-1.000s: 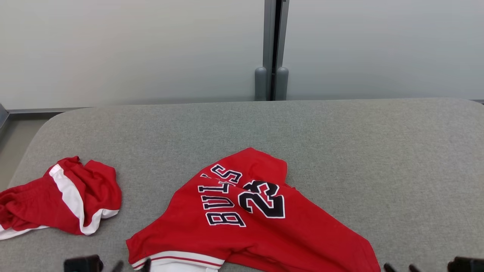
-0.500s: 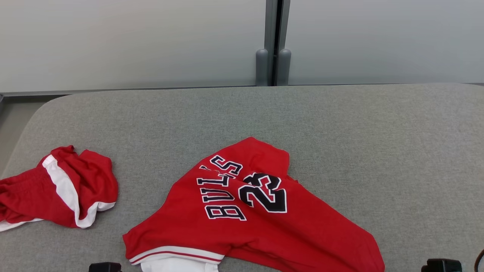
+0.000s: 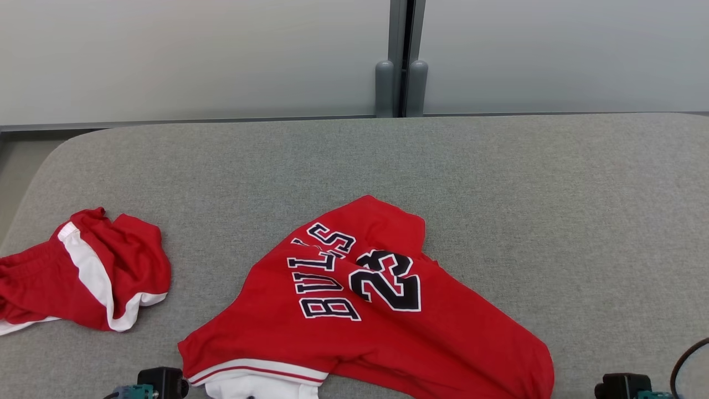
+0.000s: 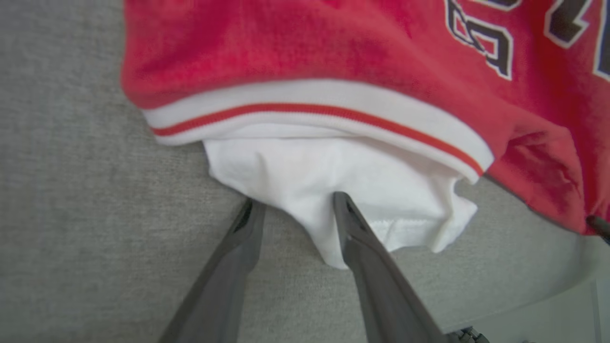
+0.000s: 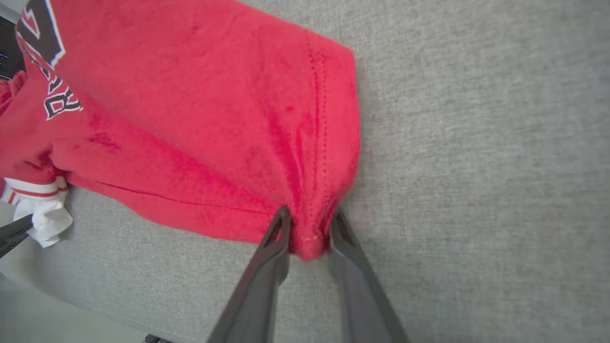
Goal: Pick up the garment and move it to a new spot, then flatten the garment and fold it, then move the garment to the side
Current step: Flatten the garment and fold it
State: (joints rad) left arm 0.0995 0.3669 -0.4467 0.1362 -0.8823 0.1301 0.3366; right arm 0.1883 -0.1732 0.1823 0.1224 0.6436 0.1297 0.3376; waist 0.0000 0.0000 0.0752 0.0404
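Note:
The garment, a red jersey (image 3: 360, 310) with "BULLS 23" in black and white lettering, lies crumpled near the front edge of the grey padded table (image 3: 498, 183). Its white-and-red trim and a white inner layer (image 4: 333, 181) poke out at the near left corner. My left gripper (image 4: 293, 205) is open, its tips straddling the edge of that white cloth. My right gripper (image 5: 307, 219) is closing on the bunched red hem corner (image 5: 310, 243) at the jersey's near right end. In the head view the dark wrist parts show at the bottom edge, left (image 3: 160, 382) and right (image 3: 623, 385).
A second red piece with a white stripe (image 3: 83, 277) lies crumpled at the table's left edge. A pale wall with a grey post (image 3: 400, 83) stands behind the table. Bare grey padding spreads across the back and right of the table.
The head camera has tilted, so the whole picture sits higher. Both grippers have come in to the jersey's near corners, and the right jaws have narrowed onto the hem. The jersey has not moved.

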